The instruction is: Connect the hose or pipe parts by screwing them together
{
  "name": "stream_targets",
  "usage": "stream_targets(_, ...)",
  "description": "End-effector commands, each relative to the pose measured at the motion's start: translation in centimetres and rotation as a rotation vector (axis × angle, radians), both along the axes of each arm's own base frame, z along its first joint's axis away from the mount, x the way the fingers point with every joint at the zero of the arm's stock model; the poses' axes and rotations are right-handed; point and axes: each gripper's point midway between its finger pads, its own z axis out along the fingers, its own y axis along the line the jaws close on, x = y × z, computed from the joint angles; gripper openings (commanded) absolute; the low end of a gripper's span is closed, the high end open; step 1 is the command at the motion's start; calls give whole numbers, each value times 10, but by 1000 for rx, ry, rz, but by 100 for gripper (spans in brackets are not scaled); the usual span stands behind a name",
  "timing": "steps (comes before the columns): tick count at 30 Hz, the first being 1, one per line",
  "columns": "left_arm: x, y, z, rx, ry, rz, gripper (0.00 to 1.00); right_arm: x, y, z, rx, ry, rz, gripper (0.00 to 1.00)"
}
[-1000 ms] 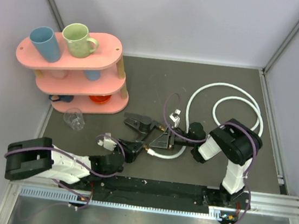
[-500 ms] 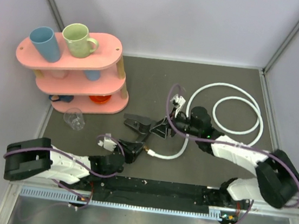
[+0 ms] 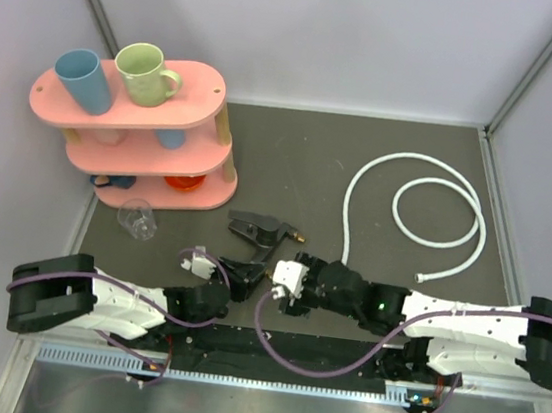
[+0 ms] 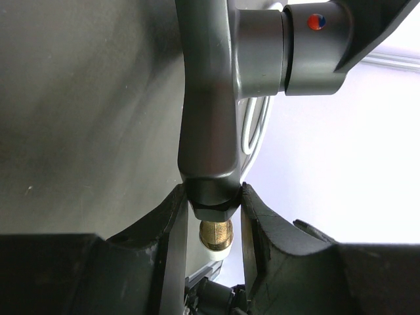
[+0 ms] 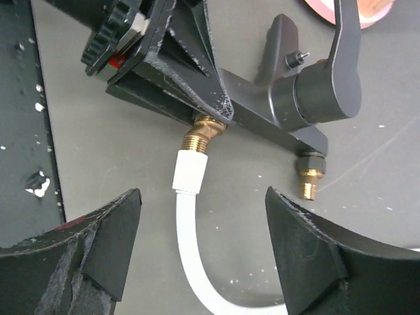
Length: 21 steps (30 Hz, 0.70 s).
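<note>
The black tap fitting [image 3: 265, 230] lies mid-table with my left gripper [image 3: 245, 275] shut on it. In the left wrist view the left gripper [image 4: 210, 197] has both jaws pressed on the nut of one leg of the tap fitting [image 4: 207, 98]. A brass thread [image 4: 215, 233] pokes out below the nut. The white hose [image 3: 413, 157] loops at the right. Its white end nut [image 5: 191, 172] sits on the brass threaded end [image 5: 205, 134]. My right gripper [image 5: 203, 197] stands open, its jaws apart on either side of the hose [image 5: 187, 230] without touching it. A second brass end [image 5: 308, 182] is bare.
A pink three-tier rack [image 3: 211, 83] with cups stands at the back left, and a clear glass [image 3: 139, 218] sits in front of it. The hose's free end [image 3: 418, 277] lies right of centre. Grey walls close in the table on three sides.
My right arm has swung down and left, and now lies low along the near edge. Its jaws have opened wider. The left gripper and tap fitting have stayed put.
</note>
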Motion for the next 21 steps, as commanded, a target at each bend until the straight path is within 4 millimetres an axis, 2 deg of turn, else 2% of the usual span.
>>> stream_targets(1,-2,-6,22,-103,-26,-10,0,11,-1,5,-131,-229,-87,77)
stream_targets(2,-1,-6,22,-106,-27,-8,0,11,0,-6,-179,-245,-93,77)
stream_targets(5,-1,-5,24,-110,-29,-7,0,9,10,-9,-213,-299,-101,77)
stream_targets(6,-1,-5,26,-116,-31,-4,0,11,12,-16,-249,-319,-110,77)
stream_targets(15,-1,-3,27,-117,-27,0,0,17,37,-18,-252,-413,-142,72)
stream_targets(17,-1,-3,26,-114,-28,-3,0,17,37,-25,-265,-413,-144,69)
stream_targets(21,-3,-4,23,-107,-19,-10,0,18,39,-26,-240,-412,-156,65)
